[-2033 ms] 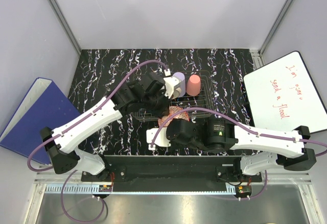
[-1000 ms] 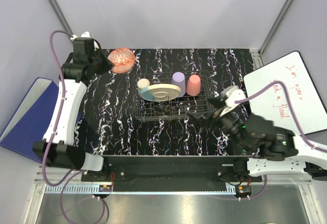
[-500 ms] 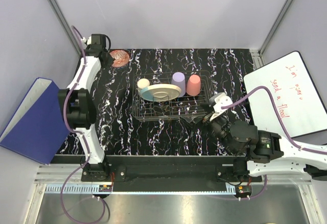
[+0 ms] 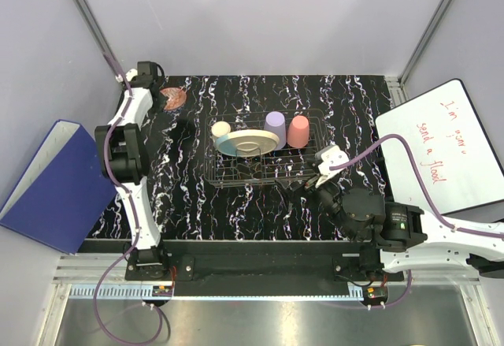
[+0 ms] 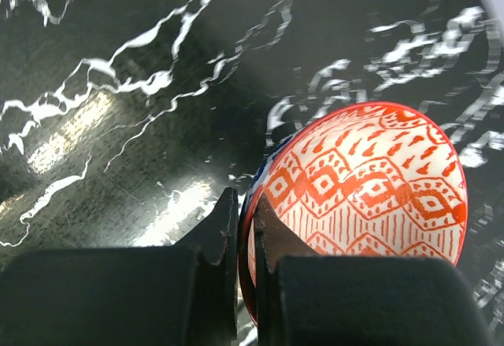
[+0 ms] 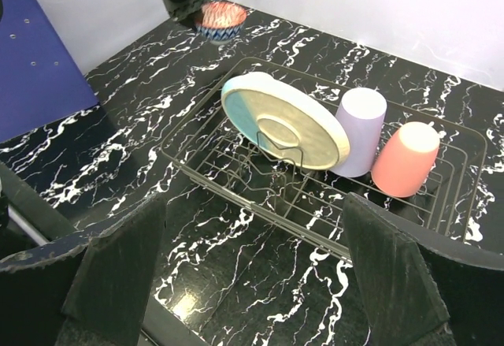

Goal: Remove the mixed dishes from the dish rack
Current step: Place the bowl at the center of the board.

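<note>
The red-orange patterned bowl hangs in my left gripper, which is shut on its rim, one finger inside and one outside. It sits low at the table's far-left corner; whether it touches the table I cannot tell. The wire dish rack holds the blue-and-cream plate leaning on edge, a whitish cup, a lavender cup and a salmon cup. My right gripper hovers open in front of the rack's near rail, holding nothing.
A blue binder leans off the table's left side. A whiteboard with red writing lies to the right. Walls close in the back and left corner beside the bowl.
My left arm has carried the bowl from the rack to the far-left corner and brought it lower. My right arm has drawn back to the rack's front right, jaws now wide.
</note>
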`<state>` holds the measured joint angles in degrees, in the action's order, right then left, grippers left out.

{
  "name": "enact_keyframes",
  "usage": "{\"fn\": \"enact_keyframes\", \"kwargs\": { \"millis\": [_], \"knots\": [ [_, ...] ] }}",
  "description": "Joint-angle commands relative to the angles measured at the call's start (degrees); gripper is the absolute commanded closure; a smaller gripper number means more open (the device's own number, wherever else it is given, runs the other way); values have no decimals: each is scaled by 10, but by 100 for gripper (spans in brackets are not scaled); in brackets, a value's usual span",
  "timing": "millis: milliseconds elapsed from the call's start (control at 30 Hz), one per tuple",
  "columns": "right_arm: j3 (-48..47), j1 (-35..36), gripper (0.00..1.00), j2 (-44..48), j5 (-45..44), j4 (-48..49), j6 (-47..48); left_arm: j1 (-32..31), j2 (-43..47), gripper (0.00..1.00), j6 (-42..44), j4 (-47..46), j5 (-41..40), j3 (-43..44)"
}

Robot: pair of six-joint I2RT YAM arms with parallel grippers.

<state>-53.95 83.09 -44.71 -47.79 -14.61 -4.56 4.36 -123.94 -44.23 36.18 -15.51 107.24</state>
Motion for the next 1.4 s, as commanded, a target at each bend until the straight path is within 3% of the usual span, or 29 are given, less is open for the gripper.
{"fn": "enact_keyframes", "kwargs": {
  "millis": [0,433,533,667,700,800,1033,1200,1233,1367],
  "knots": [
    [0,1,0,-4,-28,21,0,-3,-10,100,-36,-39,2,-12],
    [14,0,0,12,-35,10,-33,6,-32,100,-12,-29,8,-29],
    [17,1,0,11,-38,10,-34,7,-43,94,-2,-25,21,-26],
    [21,1,0,9,-39,9,-39,11,-51,72,1,-14,37,-32],
    [21,1,0,9,-38,9,-40,10,-50,58,0,-13,36,-34],
    [22,1,0,10,-38,7,-41,10,-39,42,0,-12,38,-40],
    [17,0,0,7,-31,11,-40,11,13,22,-7,-6,50,-29],
    [9,1,0,-7,-34,18,-37,7,84,17,-24,1,86,2],
    [3,1,0,-9,-37,20,-37,6,111,11,-27,7,89,12],
    [-13,0,0,-30,-52,36,-32,-31,199,8,-27,19,101,28]
  ]
}}
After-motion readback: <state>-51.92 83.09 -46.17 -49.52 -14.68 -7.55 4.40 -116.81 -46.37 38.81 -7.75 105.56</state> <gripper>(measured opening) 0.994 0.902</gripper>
